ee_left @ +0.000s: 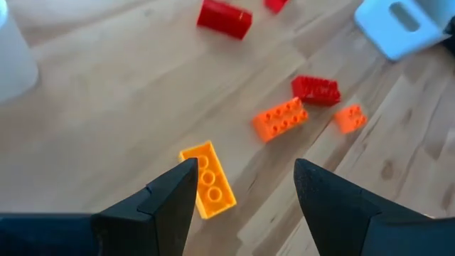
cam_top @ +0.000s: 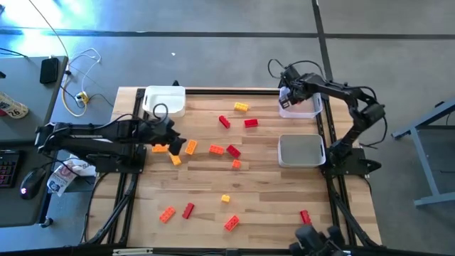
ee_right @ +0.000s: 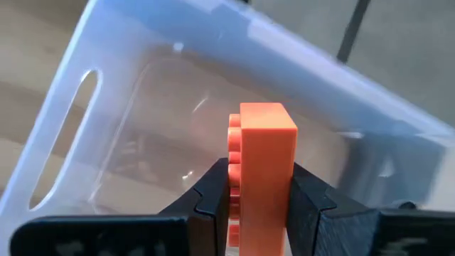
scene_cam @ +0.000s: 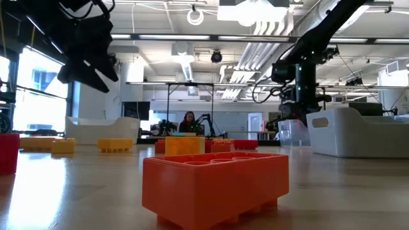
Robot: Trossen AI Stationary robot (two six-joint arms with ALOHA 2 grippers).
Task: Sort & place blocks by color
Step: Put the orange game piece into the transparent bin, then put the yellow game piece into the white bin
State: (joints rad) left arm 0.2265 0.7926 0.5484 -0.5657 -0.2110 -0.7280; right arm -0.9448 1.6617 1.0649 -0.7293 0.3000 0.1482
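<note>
We take the white tray (cam_top: 165, 100) at the table's far left corner as our landmark. Just beside it our left gripper (ee_left: 245, 188) hangs partly open over a yellow-orange block (ee_left: 207, 178). Across the table, our right gripper (ee_right: 259, 188) clamps an orange block (ee_right: 264, 178) above the clear tray (ee_right: 149, 92). Sorting has barely begun, we judge: about sixteen blocks (cam_top: 213, 151) lie loose, roughly six red, the rest orange or yellow, among three trays.

A wooden table (cam_top: 270, 185) carries three trays: a white tray (cam_top: 165, 99) at its far left corner, a clear tray (cam_top: 301, 107) far right, a grey-floored tray (cam_top: 301, 150) just beside it. A person (scene_cam: 189, 122) sits far behind.
</note>
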